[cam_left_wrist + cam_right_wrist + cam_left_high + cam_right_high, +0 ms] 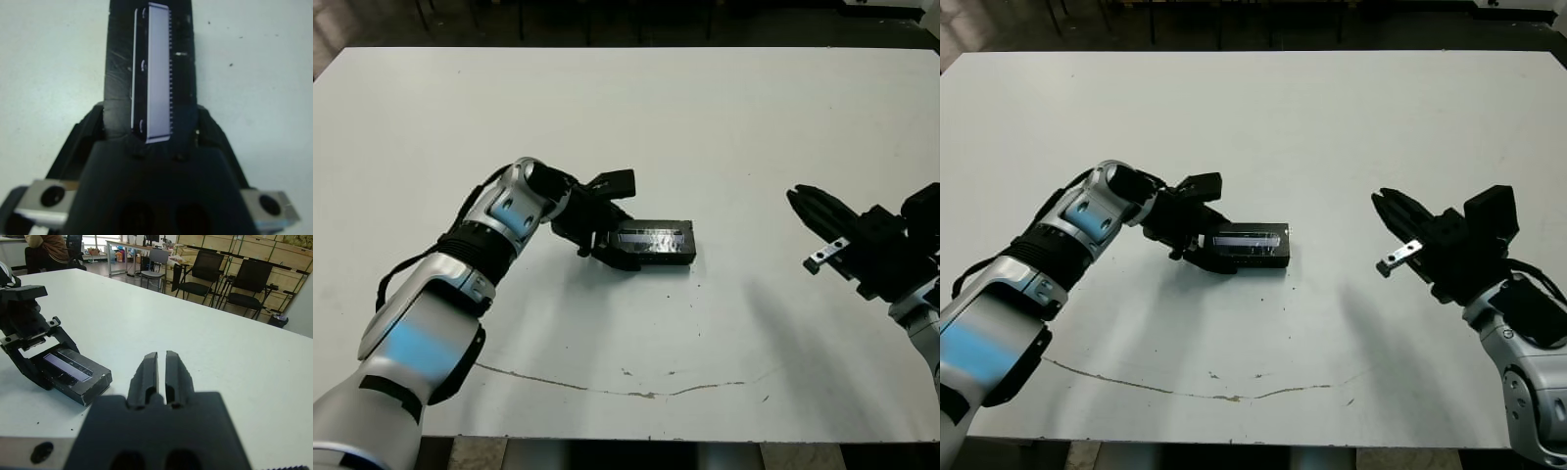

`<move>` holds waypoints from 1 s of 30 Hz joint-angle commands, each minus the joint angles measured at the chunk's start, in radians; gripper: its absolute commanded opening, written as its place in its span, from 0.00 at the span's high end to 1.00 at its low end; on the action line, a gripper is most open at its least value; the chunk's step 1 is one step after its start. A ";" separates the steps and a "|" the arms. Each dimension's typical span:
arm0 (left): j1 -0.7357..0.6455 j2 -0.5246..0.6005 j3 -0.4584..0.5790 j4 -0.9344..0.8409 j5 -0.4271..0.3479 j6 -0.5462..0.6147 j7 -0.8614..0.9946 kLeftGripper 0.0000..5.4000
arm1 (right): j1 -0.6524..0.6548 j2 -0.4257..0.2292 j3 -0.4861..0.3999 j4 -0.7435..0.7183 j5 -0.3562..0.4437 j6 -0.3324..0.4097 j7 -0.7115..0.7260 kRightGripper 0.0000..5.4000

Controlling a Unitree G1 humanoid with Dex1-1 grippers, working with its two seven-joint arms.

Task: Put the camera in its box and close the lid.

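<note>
Lying near the middle of the white table [724, 127]: the box [658, 253], closed, with the lid [651, 236] seated on top and its glossy greyish window strip facing up. No seeing the camera in any view, presumably shut inside, though impossible to confirm.

Reaching in from the left, the left gripper [604, 235], with its black fingers [615, 258] straddling the box's near end, one on each long side, spread just wide enough to take the box between them. From the head views, hard judging whether pressing or merely touching. Showing more in the left wrist view: the lid [157, 73] running straight out between the two fingers, the pale window strip filling the gap, the box's end tucked close against the gripper body.

Hovering well apart over the table's right side, the right gripper [1393, 217], holding nothing. Making this plain in the right wrist view: fingers [149, 374] pressed nearly together with only a thin slit between, pointing past the box [80, 377] held by the other gripper. Also showing only there: chairs [247, 281] beyond the table.
</note>
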State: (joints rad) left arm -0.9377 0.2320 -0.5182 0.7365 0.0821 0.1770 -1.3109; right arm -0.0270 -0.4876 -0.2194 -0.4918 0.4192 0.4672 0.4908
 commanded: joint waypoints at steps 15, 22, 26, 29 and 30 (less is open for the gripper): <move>0.183 0.058 -0.098 0.075 0.087 -0.138 -0.016 0.07 | 0.005 0.003 0.021 0.012 0.005 0.011 -0.001 1.00; 0.209 0.110 -0.072 0.132 0.064 -0.185 0.001 0.00 | 0.010 0.008 0.024 0.005 0.000 0.014 -0.013 1.00; 0.244 0.178 -0.039 0.136 0.047 -0.263 0.035 0.00 | 0.012 0.006 0.023 0.006 0.005 0.015 -0.012 1.00; 0.271 0.232 -0.012 0.122 0.035 -0.287 0.050 0.00 | 0.015 0.008 0.022 0.001 0.007 0.023 -0.018 1.00; 0.282 0.253 -0.002 0.111 0.033 -0.299 0.057 0.00 | 0.016 0.009 0.023 -0.002 0.006 0.025 -0.021 1.00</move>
State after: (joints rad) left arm -0.8148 0.3979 -0.4625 0.7809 -0.0159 -0.1402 -1.2785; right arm -0.0307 -0.4799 -0.2015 -0.4902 0.4208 0.4673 0.4793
